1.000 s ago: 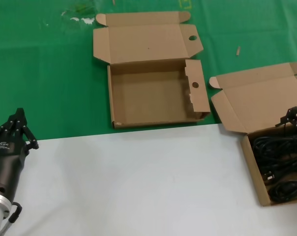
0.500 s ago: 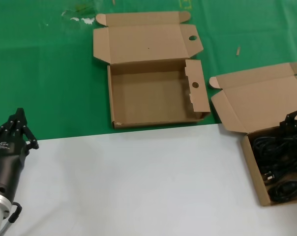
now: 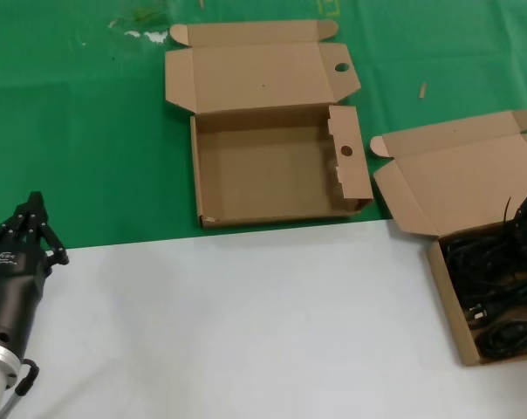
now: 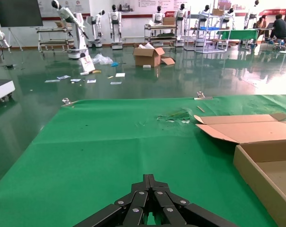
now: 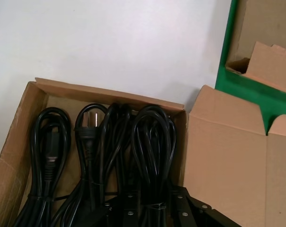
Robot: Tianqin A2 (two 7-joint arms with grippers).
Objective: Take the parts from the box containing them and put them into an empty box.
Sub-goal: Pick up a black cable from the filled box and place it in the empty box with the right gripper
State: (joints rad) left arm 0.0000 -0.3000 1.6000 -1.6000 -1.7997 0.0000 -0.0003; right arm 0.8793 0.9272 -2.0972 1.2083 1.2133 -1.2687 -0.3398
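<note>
- Right gripper (image 5: pixel 155 210) down inside the cable box (image 3: pixel 445 284) at the right edge of the head view, fingers straddling one black cable hank (image 5: pixel 152 142); in the wrist view the hank runs between the two fingers, apparently grasped, though actual contact can't be confirmed.
- Cables (image 3: pixel 499 288) lying side by side in that box, several coiled hanks filling its tray; a plug (image 5: pixel 88 124) visible at one end.
- Cable box half on the white table (image 3: pixel 246 323), lid (image 3: pixel 460 179) open and lying back over the green mat (image 3: pixel 71 131).
- Empty box (image 3: pixel 272 166) on the green mat, near the middle, close beside the cable box's lid; lid folded back, round holes (image 3: pixel 346 151) in its side flaps, nothing inside.
- Left gripper (image 3: pixel 28 229) parked at the left, at the border of mat and white table, fingers pressed together (image 4: pixel 150 187), holding nothing.
</note>
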